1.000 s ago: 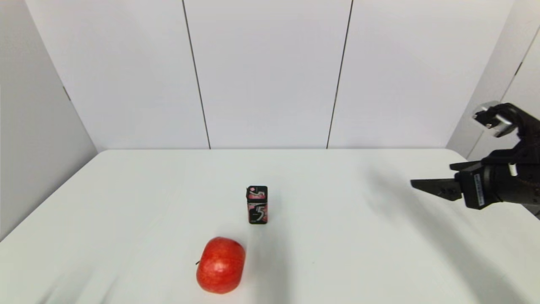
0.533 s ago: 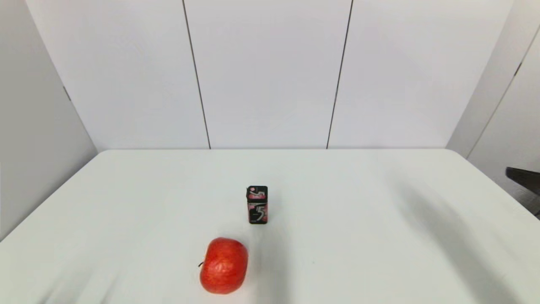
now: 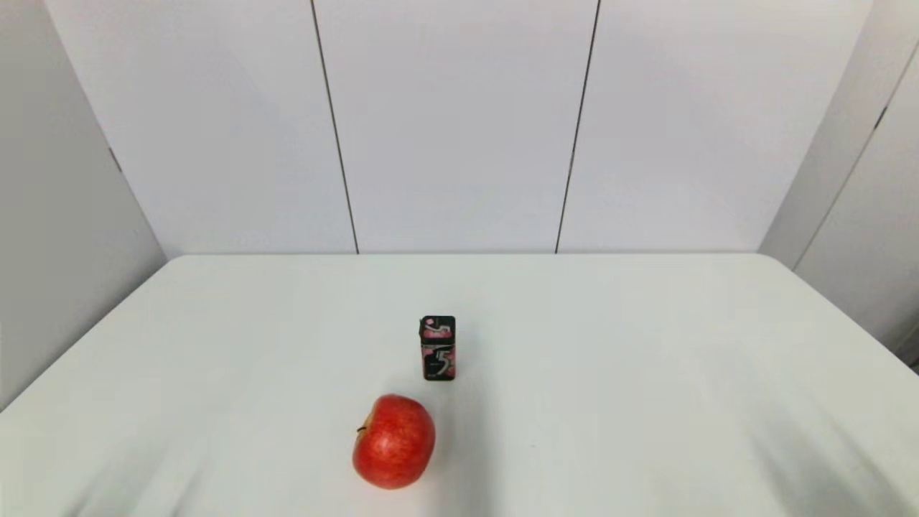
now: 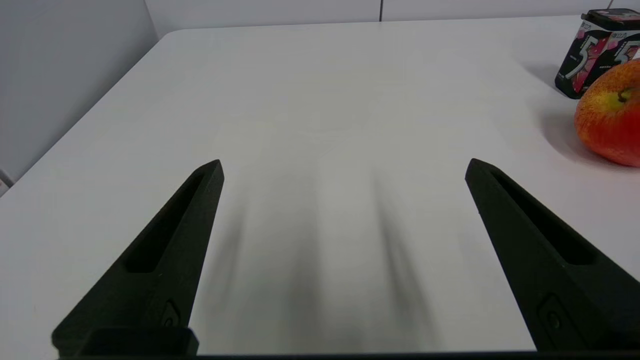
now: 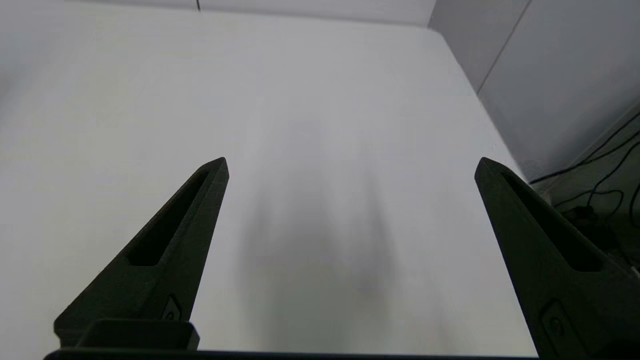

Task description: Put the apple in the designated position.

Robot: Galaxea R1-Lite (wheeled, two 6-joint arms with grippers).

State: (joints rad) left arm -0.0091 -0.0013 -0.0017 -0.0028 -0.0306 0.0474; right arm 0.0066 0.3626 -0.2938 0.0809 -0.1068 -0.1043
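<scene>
**Red apple free on the worktop, both hands empty**

Red apple [image 3: 393, 441] on the white worktop [image 3: 646, 373], lying on its side just in front of the small black-and-pink box [image 3: 438, 348] marked "5", offset a little to the box's left. Narrow gap between apple and box in the head view; not touching there. Short dark stem pointing away from the box toward the robot's left, with a yellow-green patch around it, plain in the left wrist view. Nothing gripping the apple.

Box upright, standing on its base near the worktop's middle, beyond the apple.

Left hand [image 4: 344, 170] well to the left of the box, low over bare worktop, out of the head view. Two black fingers [image 4: 165, 250] spread wide, holding nothing. Apple [image 4: 610, 117] and box [image 4: 592, 50] off beyond one fingertip in that view, apart from the hand.

Right hand [image 5: 350, 167] far to the right of the box, near the worktop's right edge, also out of the head view. Fingers [image 5: 160, 250] spread wide, nothing between them, only bare white surface and soft shadow beneath. Dark cables [image 5: 595, 190] on the floor past that edge.
</scene>
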